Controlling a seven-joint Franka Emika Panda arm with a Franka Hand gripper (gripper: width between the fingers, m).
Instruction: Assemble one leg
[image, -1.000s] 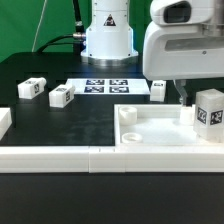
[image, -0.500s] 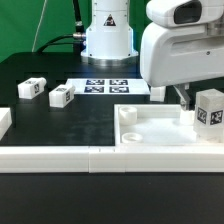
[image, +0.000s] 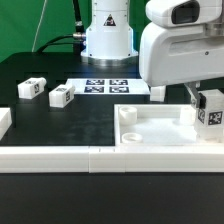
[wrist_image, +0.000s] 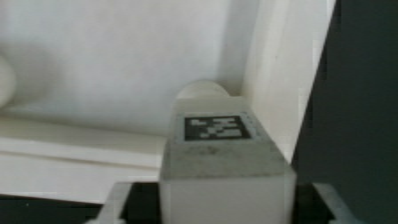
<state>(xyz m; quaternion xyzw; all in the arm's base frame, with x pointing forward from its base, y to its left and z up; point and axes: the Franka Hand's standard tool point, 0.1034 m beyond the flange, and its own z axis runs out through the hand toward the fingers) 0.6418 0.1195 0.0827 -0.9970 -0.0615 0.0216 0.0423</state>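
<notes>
My gripper (image: 203, 100) is at the exterior view's right, over the near right corner of the large white tray-like piece (image: 160, 128). It is shut on a leg (image: 211, 111), a small white block with a square tag, held upright at that corner. In the wrist view the leg (wrist_image: 221, 140) fills the middle between my gripper's (wrist_image: 222, 198) dark pads, with the tray wall (wrist_image: 107, 60) beyond it. Two more legs (image: 30, 88) (image: 62, 95) lie on the black table at the exterior view's left. Another leg (image: 158, 90) lies behind the tray.
The marker board (image: 105, 87) lies in front of the arm's base (image: 107, 40). Long white border rails (image: 60, 158) run along the front, with a short white piece (image: 4, 122) at the exterior view's left edge. The tray has a corner hole (image: 127, 114).
The wrist housing has turned a little. The held leg has stayed at the tray's corner, dropping very slightly.
</notes>
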